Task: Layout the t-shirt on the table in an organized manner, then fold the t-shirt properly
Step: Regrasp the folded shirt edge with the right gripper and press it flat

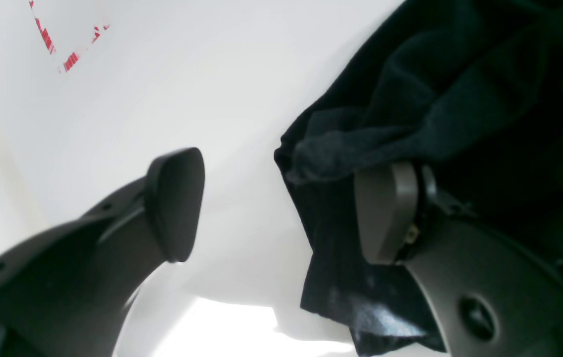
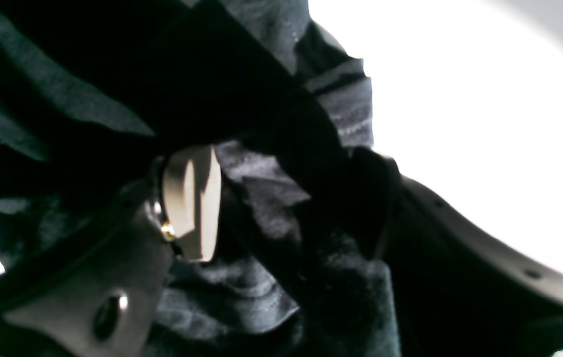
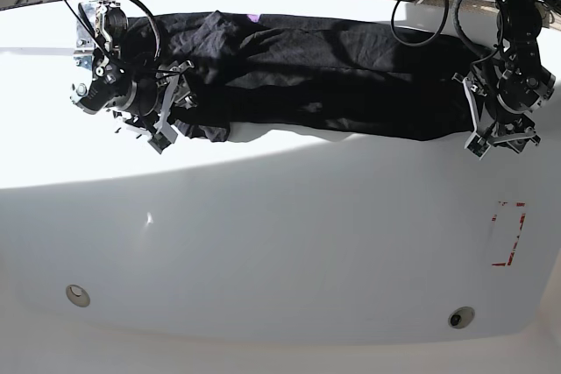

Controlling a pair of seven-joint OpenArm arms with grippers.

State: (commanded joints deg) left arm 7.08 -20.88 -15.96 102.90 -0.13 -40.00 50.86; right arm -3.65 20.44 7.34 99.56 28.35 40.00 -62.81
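We see the t-shirt (image 3: 324, 76) stretched across the upper frame; left pincer (image 1: 281, 208) spread at its edge, right pincer (image 2: 281, 198) straddling cloth, grip unclear

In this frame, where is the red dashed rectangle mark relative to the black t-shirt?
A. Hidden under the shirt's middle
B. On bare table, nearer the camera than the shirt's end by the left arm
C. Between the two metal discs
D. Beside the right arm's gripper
B: in the base view the red dashed mark lies on bare white table, below the t-shirt end by the left gripper.
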